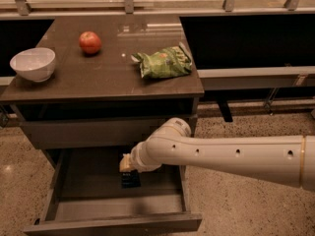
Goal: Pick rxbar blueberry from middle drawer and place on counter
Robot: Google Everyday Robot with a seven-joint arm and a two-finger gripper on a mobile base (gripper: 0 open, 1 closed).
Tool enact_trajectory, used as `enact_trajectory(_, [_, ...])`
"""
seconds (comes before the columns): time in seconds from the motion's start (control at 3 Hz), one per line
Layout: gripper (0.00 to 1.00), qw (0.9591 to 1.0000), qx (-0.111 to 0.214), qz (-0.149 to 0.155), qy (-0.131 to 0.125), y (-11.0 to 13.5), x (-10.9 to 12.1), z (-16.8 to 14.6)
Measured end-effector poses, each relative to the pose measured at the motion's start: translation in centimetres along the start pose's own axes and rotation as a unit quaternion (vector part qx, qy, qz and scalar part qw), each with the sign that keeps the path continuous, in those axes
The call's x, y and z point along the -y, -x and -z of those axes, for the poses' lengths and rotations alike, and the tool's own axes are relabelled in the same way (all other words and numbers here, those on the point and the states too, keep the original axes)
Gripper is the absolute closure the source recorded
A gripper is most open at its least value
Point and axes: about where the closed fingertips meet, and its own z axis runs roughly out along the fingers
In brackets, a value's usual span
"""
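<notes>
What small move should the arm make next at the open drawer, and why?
Probably a short lift straight up, if the bar is gripped. The gripper has risen above the open middle drawer, right at the rxbar blueberry, and the counter lies above, so the bar must first rise further.

White bowl (33, 64), red apple (90, 42), green chip bag (163, 62)

The small flat snack bar (131, 182) in a dark blue-black wrapper shows above the wide, shallow grey-brown middle drawer (113, 223). The drawer stands pulled open below the dark brown glossy worktop (98, 77). The bar is directly under the hand (129, 172), which has risen out of the drawer.
</notes>
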Motion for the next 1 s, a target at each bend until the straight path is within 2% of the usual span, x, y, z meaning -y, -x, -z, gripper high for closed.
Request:
enact_trajectory(0.33, [1.00,0.9992,-0.007,0.040,-0.005,-2.2,1.7,3.5])
enact_trajectory(0.67, [1.00,0.9947,-0.001,0.102,0.009,-5.5,4.6,8.9])
enact_trajectory(1.0, [1.00,0.9870,0.044,0.152,0.026,-7.0,6.1,11.9])
